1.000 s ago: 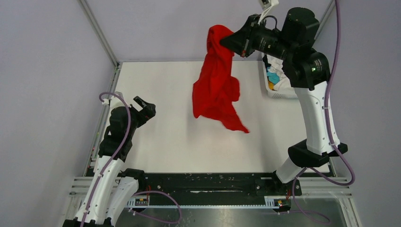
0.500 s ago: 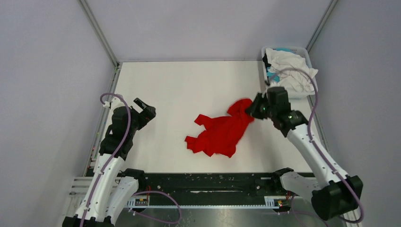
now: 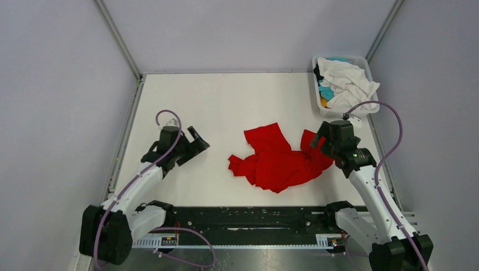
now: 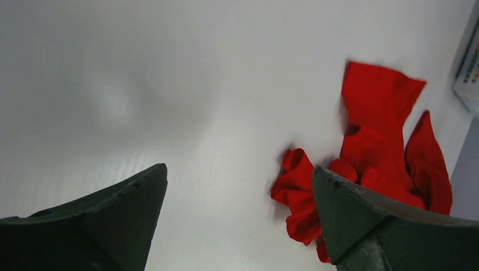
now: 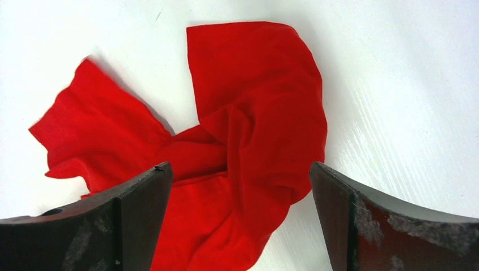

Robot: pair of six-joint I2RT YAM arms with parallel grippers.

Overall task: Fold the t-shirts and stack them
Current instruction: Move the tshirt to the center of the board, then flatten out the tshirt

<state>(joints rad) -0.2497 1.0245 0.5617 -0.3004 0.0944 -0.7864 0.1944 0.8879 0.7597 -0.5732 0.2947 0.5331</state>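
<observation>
While the red t-shirt (image 3: 279, 161) lies crumpled on the white table (image 3: 226, 101), a little right of the middle and toward the near edge, my right gripper (image 3: 318, 140) hangs over the shirt's right-hand end with its jaws spread wide, holding nothing. Through my right wrist camera I look down between my two dark fingers (image 5: 141, 214) onto a twisted fold of red cloth. One flap spreads away to the left there and a broader, rounded flap runs up the middle. Whether my fingertips touch the cloth I cannot tell. My left gripper (image 3: 195, 148) is likewise wide open and carries nothing. It sits low over bare table to the left of the shirt, apart from it, with its jaws turned toward it. From my left wrist camera the shirt shows beyond the right-hand finger, a bunched end nearest me and a flatter flap farther off. At the far right corner of the table stands a white lattice-sided basket (image 3: 333, 114). It holds a heap of white cloth (image 3: 347, 82) that rises above its rim, with a bit of turquoise cloth (image 3: 326, 90) along its left side. The basket stands just beyond my right gripper and well apart from my left one, and the red shirt lies clear of it on the table.
</observation>
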